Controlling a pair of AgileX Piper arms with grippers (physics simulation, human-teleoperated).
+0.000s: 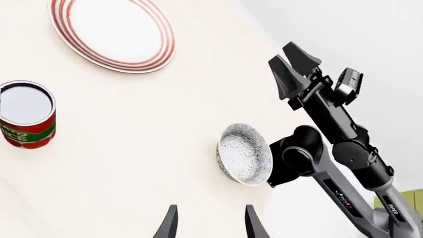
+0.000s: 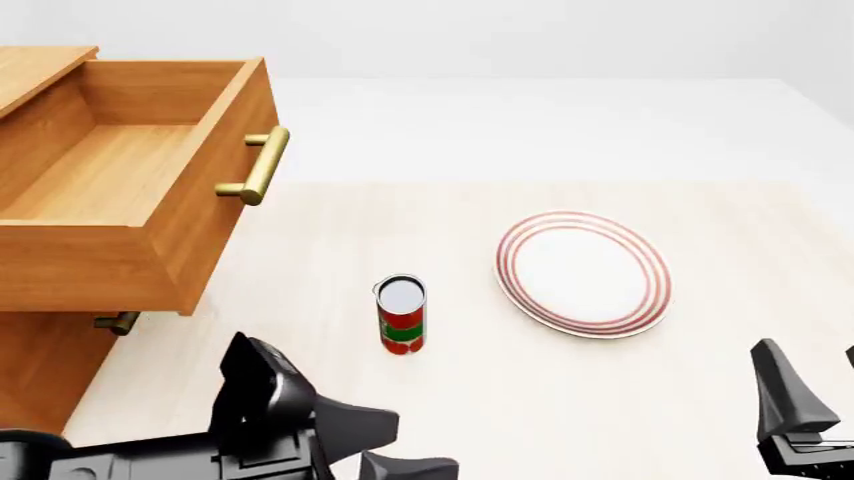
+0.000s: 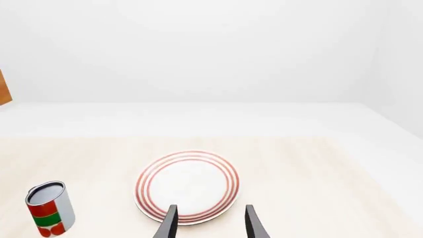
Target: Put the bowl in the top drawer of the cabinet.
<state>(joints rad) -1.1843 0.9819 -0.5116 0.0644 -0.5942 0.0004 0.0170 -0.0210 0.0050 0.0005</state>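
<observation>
With the orange-brown wooden top drawer (image 2: 114, 175) open at far left, both hands (image 1: 208, 223) (image 3: 208, 223) hang released; the blue-patterned white bowl (image 1: 245, 154) waits near the counter's (image 2: 534, 390) near edge, ungrasped; reaching it likely comes next.

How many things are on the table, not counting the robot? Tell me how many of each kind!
Bowls: 1, the bowl
Plates: 1, the plate
Cans: 1, the can
Cabinets: 1, the cabinet, its top drawer open
Total: 4
</observation>
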